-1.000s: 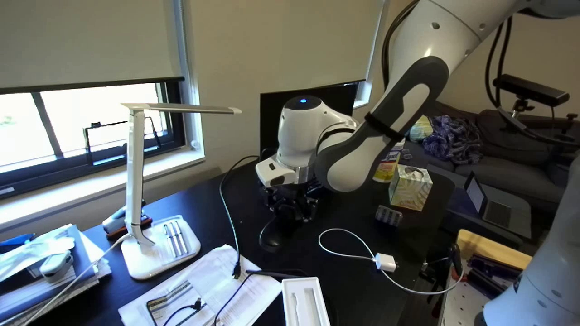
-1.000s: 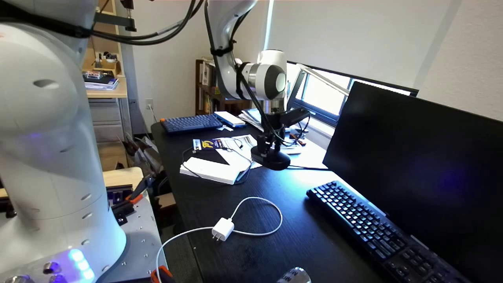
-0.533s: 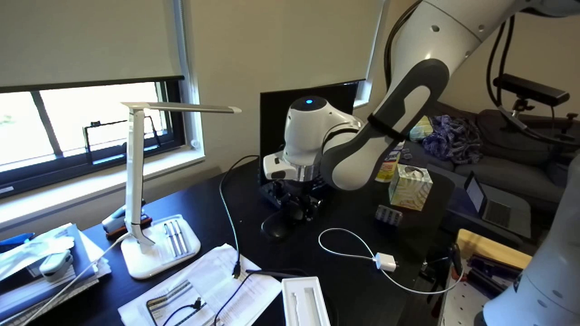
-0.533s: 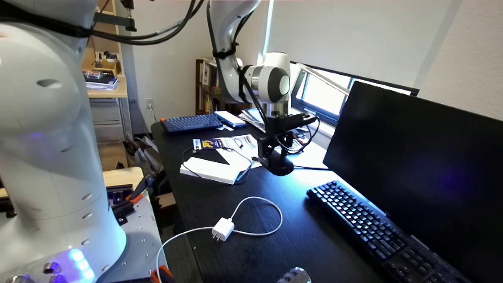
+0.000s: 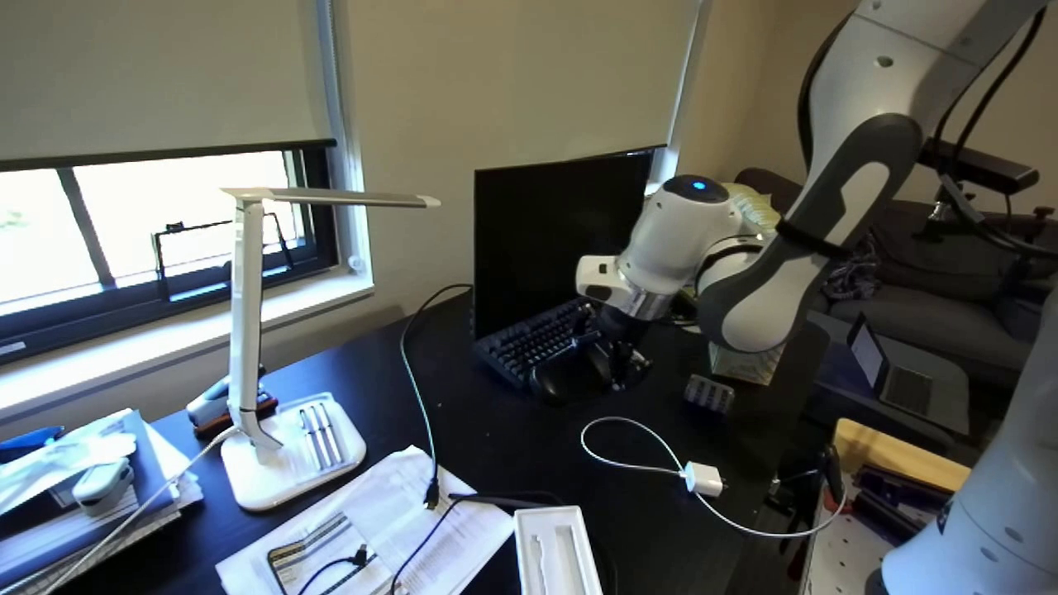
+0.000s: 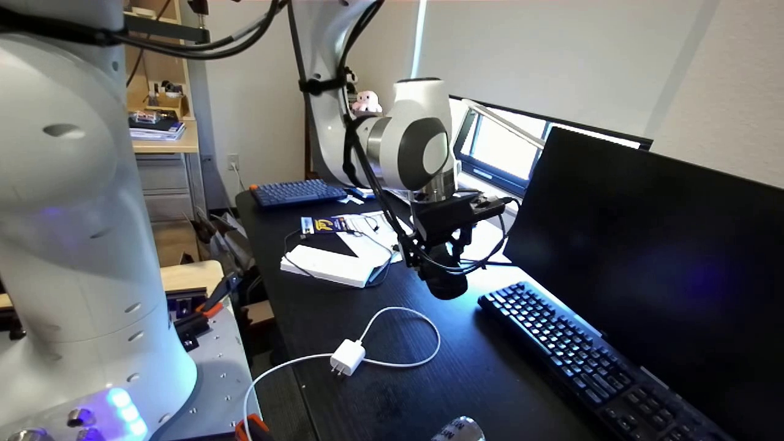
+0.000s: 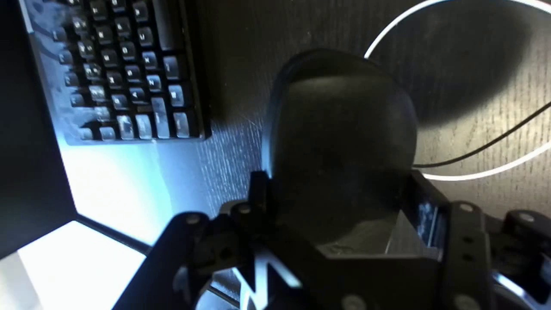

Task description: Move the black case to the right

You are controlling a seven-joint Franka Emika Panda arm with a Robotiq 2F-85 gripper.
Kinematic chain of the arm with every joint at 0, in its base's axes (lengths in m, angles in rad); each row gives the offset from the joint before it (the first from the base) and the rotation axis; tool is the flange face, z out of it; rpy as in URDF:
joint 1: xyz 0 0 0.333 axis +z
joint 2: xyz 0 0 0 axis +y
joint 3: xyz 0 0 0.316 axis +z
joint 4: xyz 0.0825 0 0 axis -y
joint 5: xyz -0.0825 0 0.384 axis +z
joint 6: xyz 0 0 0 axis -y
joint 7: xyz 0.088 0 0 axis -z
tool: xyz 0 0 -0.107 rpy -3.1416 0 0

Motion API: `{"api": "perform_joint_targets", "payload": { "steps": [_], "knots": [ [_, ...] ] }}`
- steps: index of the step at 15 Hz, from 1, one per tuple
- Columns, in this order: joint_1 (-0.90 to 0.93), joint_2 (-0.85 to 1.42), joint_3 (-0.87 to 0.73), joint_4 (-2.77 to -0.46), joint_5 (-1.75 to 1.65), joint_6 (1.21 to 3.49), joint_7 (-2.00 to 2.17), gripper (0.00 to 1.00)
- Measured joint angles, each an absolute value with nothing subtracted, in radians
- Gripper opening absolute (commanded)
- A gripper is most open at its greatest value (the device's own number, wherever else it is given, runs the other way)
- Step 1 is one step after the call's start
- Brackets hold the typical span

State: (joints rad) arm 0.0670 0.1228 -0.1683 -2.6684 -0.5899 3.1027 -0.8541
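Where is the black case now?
In the wrist view, the black case is near the centre, gripped by the hand, with the keyboard to its left and a white cable showing to its right.

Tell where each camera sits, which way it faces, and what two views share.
An exterior view: raised, near the papers, facing the monitor; arm and base at right.
An exterior view: near the monitor, looking back along the desk; base at left, arm ahead.
Wrist view: just behind the gripper, facing down on the black case it holds.
Both exterior views share the monitor, papers, arm and white charger.
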Motion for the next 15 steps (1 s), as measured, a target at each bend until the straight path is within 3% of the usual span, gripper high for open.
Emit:
{"api": "perform_joint_targets", "payload": {
  "steps": [1,2,3,4,8,12,15],
  "knots": [
    [0.065,0.097,-0.208,-2.705,-0.609,3.147,-0.840,0.53],
    [0.060,0.071,-0.240,-2.738,-0.612,3.182,-0.837,0.78],
    [0.054,0.047,-0.265,-2.765,-0.617,3.218,-0.837,0.78],
    [0.052,0.025,-0.285,-2.783,-0.622,3.241,-0.837,0.53],
    [0.026,0.015,-0.227,-2.764,-0.600,3.157,-0.829,0.53],
    [0.058,0.108,-0.068,-2.704,-0.292,2.973,-0.830,0.53],
    [-0.118,0.157,0.121,-2.673,-0.031,2.897,-0.942,0.53]
  ]
}}
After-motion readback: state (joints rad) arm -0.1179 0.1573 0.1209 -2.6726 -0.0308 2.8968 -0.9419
